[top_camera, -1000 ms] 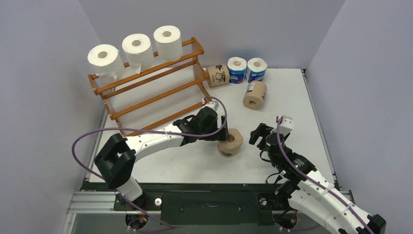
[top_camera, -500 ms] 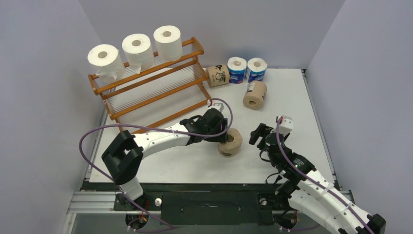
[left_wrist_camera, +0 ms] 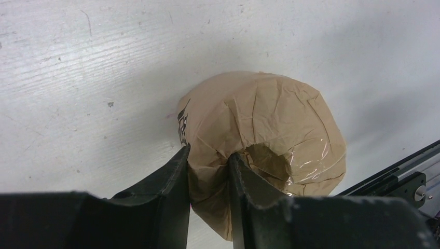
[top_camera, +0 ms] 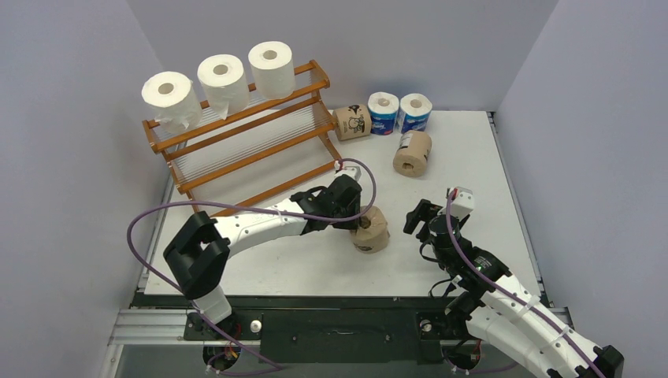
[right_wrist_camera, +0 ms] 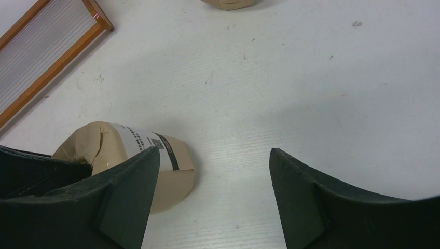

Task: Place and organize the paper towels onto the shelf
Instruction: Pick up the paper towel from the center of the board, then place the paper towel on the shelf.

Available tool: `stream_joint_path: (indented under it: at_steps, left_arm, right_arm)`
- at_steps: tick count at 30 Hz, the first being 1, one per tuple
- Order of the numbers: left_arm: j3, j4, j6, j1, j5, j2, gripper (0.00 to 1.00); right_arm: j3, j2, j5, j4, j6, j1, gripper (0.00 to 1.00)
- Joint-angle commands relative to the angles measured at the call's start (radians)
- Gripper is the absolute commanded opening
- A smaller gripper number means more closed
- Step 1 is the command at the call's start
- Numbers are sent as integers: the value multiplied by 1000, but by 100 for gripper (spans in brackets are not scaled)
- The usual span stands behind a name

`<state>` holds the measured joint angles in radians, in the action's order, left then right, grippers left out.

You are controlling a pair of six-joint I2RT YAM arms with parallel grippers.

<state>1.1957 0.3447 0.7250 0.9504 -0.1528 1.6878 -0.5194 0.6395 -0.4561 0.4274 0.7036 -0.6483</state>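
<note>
Toilet-paper roll in brown wrap, near the counter's front — my left fingers clamp its wall, one inside the core. Right fingers gape empty. Grasp made, I judge; next, lift toward the shelf — clearing its rails.

Plain white rolls; brown rolls with black print; blue-and-white rolls; orange-brown shelf, clear slats; white table; lilac-grey walls.

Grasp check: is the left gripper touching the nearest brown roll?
Touching. Left wrist view: the left gripper pinches the brown roll by its wall.
</note>
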Motion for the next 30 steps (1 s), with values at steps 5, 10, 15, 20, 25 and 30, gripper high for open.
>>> stream_joint_path:
  at_steps: [5,10,15,20,25,30]
  left_arm:
    - [6,48,-3,-7,-80,-133,18]
    - [-33,87,13,-49,-126,-205,17]
    - [-73,115,10,-189,-127,-291,17]
    - [-42,132,-22,-320,-137,-294,16]
    - [58,133,-38,-387,-172,-224,16]
    - [134,117,-27,-474,-165,-136,14]
  right_arm:
    - [-18,5,-36,-28,-21,3,72]
    - [-25,20,-36,-37,-22,3,72]
    - [-22,21,-35,-46,-20,4,71]
    - [-13,18,-41,-55,-20,3,71]
    - [-9,19,-46,-61,-5,3,70]
    - [-19,20,-42,-61,-9,3,70]
